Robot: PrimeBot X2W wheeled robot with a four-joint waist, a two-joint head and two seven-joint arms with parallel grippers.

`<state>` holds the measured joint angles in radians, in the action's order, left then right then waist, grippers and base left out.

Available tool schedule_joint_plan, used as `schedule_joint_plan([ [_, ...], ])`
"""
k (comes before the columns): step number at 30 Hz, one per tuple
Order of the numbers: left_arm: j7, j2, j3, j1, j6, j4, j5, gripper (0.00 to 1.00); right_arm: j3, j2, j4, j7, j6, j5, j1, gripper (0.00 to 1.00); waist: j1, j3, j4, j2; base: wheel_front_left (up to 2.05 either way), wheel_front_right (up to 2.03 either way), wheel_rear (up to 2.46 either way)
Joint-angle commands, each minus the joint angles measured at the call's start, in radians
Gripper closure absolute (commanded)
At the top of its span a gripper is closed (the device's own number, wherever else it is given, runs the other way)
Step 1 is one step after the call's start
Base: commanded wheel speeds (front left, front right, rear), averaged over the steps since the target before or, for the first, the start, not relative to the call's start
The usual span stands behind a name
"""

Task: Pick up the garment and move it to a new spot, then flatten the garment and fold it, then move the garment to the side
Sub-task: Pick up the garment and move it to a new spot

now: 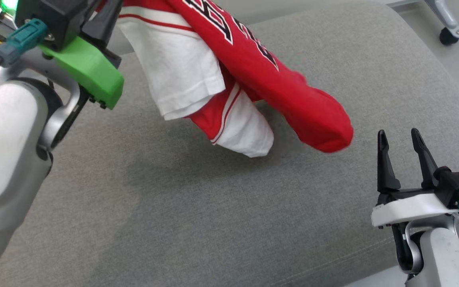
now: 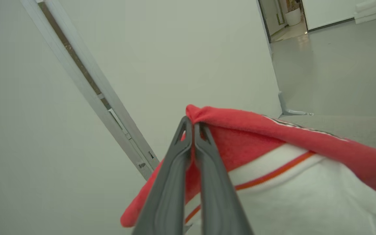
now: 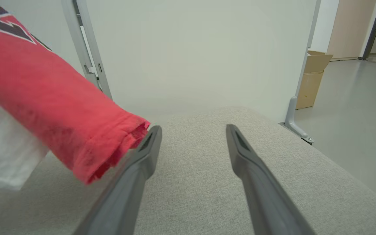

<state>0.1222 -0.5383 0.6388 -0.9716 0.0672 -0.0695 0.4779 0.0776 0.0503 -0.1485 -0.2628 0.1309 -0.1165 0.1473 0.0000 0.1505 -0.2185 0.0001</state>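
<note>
The left arm's pale forearm (image 1: 6,159) is closest to the head camera, with a green bracket (image 1: 90,71) at its wrist. In its wrist view, the left gripper (image 2: 193,122) has its two dark fingers pressed together on a bunched red edge of the garment (image 1: 261,63), at the garment's highest point. The garment hangs down and away from that grip.

The right gripper (image 1: 399,135) has its fingers spread wide and holds nothing. It stands just beside the garment's lower red end. The head view shows a gap between them.

There is one garment, red and white with black lettering and thin red stripes on the white. There are two grippers and one grey padded surface (image 1: 213,207).

The surface lies under the garment. The garment's red end hangs above it, and the white folded end (image 1: 249,139) sits very low. I cannot tell whether the white end touches the surface. A cardboard box (image 3: 312,78) stands on the floor well beyond the garment.
</note>
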Motion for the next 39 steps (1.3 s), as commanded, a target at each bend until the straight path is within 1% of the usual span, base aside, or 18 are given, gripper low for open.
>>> schedule_joint_plan([
  [1,0.001,0.011,0.002,0.041,-0.018,-0.039,0.013,1.0,-0.007,0.0,0.008,-0.003,0.0,-0.012,0.023,0.0,0.0,0.096,-0.059,-0.0001,0.0,0.0,0.0],
  [4,-0.003,0.036,0.002,0.075,-0.04,-0.142,0.038,1.0,-0.017,0.0,0.014,-0.003,0.0,-0.031,0.049,0.0,0.0,0.153,-0.072,-0.0001,0.0,0.0,0.0],
  [7,-0.023,0.04,0.0,0.101,-0.056,-0.257,0.041,1.0,-0.028,0.0,0.02,-0.003,0.0,-0.046,0.074,0.0,0.0,0.202,-0.082,-0.0001,0.0,0.0,0.0],
  [9,-0.051,0.042,-0.005,0.108,-0.074,-0.331,0.028,1.0,-0.034,0.0,0.024,-0.003,0.0,-0.055,0.087,0.0,0.0,0.232,-0.087,-0.0001,0.0,0.0,0.0],
  [13,-0.127,0.074,-0.021,0.125,-0.111,-0.461,0.038,1.0,-0.04,0.0,0.027,-0.003,0.0,-0.064,0.106,0.0,0.0,0.272,-0.087,-0.0001,0.0,0.0,0.0],
  [14,-0.149,0.08,-0.025,0.128,-0.119,-0.491,0.037,0.97,-0.04,0.0,0.027,-0.003,0.0,-0.064,0.109,0.0,0.0,0.277,-0.084,-0.0001,0.0,0.0,0.0],
  [15,-0.167,0.086,-0.027,0.13,-0.123,-0.514,0.037,0.75,-0.039,0.001,0.027,-0.003,0.0,-0.063,0.11,0.0,0.0,0.279,-0.081,-0.0001,0.0,0.0,0.0],
  [16,-0.193,0.096,-0.027,0.131,-0.126,-0.539,0.035,0.56,-0.038,0.0,0.026,-0.003,0.0,-0.059,0.11,0.0,0.0,0.281,-0.076,-0.0001,0.0,0.0,0.0],
  [17,-0.218,0.106,-0.026,0.132,-0.13,-0.56,0.03,0.15,-0.037,0.0,0.025,-0.003,0.0,-0.054,0.11,0.0,0.0,0.279,-0.07,-0.0001,0.0,0.0,0.0],
  [18,-0.236,0.114,-0.025,0.132,-0.131,-0.577,0.028,0.0,-0.036,0.001,0.024,-0.003,0.0,-0.05,0.11,0.0,0.0,0.277,-0.065,-0.0001,0.0,0.0,0.0],
  [20,-0.276,0.13,-0.024,0.13,-0.133,-0.609,0.025,0.0,-0.036,0.001,0.023,-0.003,0.0,-0.042,0.11,0.0,0.0,0.267,-0.051,-0.0001,0.0,0.0,0.0],
  [23,-0.322,0.159,-0.019,0.128,-0.119,-0.646,0.028,0.0,-0.036,0.001,0.022,-0.003,0.0,-0.028,0.104,0.0,0.0,0.24,-0.025,-0.0001,0.0,0.0,0.0],
  [26,-0.349,0.185,-0.013,0.142,-0.109,-0.666,0.034,0.0,-0.034,0.001,0.016,-0.003,0.0,-0.015,0.088,0.0,0.0,0.203,0.005,-0.0001,0.0,0.0,0.0],
  [30,-0.376,0.207,-0.033,0.187,-0.097,-0.665,0.056,0.0,-0.034,0.001,0.013,-0.003,0.0,0.004,0.068,0.0,0.0,0.142,0.045,-0.0001,0.0,0.0,0.0],
  [34,-0.388,0.218,-0.051,0.262,-0.106,-0.635,0.057,0.0,-0.034,0.001,0.008,-0.003,0.0,0.013,0.043,0.0,0.0,0.076,0.084,-0.0001,0.0,0.0,0.0],
  [36,-0.388,0.222,-0.077,0.309,-0.116,-0.588,0.051,0.0,-0.037,0.001,0.01,-0.003,0.0,0.023,0.032,0.0,0.0,0.047,0.102,-0.0001,0.0,0.0,0.0],
  [39,-0.386,0.232,-0.144,0.418,-0.143,-0.492,0.04,0.0,-0.045,0.001,0.012,-0.003,0.0,0.029,0.014,0.0,0.0,0.003,0.127,-0.0001,0.0,0.0,0.0],
])
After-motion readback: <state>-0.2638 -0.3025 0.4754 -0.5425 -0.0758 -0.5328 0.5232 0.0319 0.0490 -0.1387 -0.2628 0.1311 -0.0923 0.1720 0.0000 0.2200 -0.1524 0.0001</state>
